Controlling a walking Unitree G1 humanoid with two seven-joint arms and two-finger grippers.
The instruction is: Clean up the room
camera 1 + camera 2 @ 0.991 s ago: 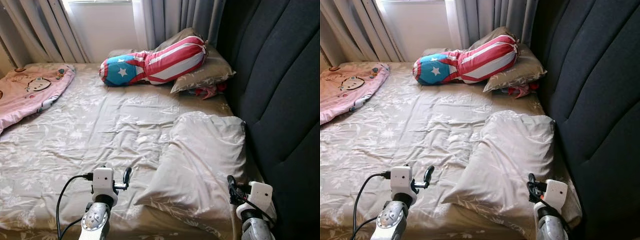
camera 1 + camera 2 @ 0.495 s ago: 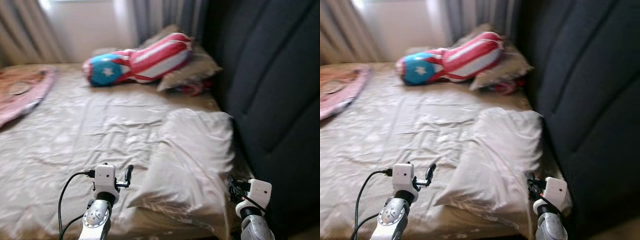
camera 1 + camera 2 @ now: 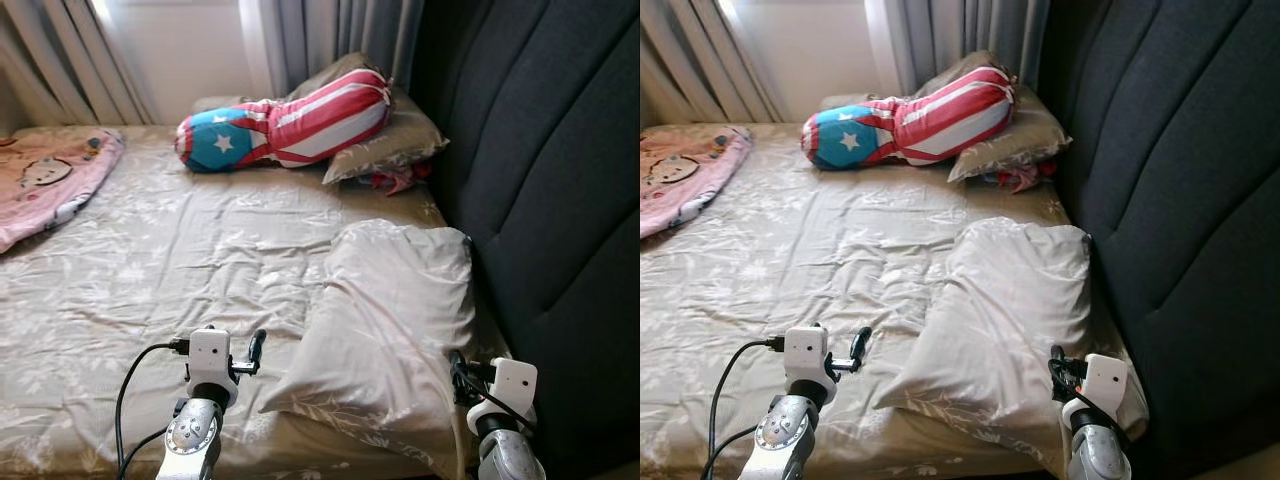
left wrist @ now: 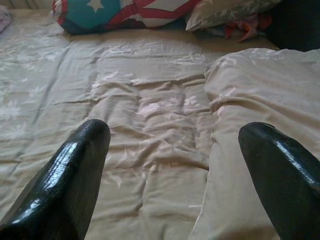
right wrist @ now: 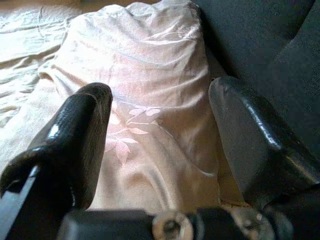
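A beige leaf-print pillow [image 3: 395, 320] lies loose on the bed [image 3: 150, 260] beside the dark headboard [image 3: 540, 170]. A red, white and blue striped bolster [image 3: 285, 125] rests at the far end on a second beige pillow [image 3: 395, 145], with a small red cloth [image 3: 400, 180] tucked below it. A pink blanket [image 3: 50, 185] covers the far left corner. My left gripper [image 4: 175, 150] hovers open over the sheet just left of the loose pillow. Over that pillow's near right corner my right gripper [image 5: 160, 125] is open, holding nothing.
Grey curtains [image 3: 330, 35] and a bright window wall [image 3: 190, 50] stand behind the bed. The padded headboard runs along the whole right side. A black cable [image 3: 130, 390] loops from my left wrist. The wrinkled sheet spreads wide on the left.
The whole view has shifted: the scene slid left and the camera now looks more to the right. Both grippers hold the same open pose in front of me.
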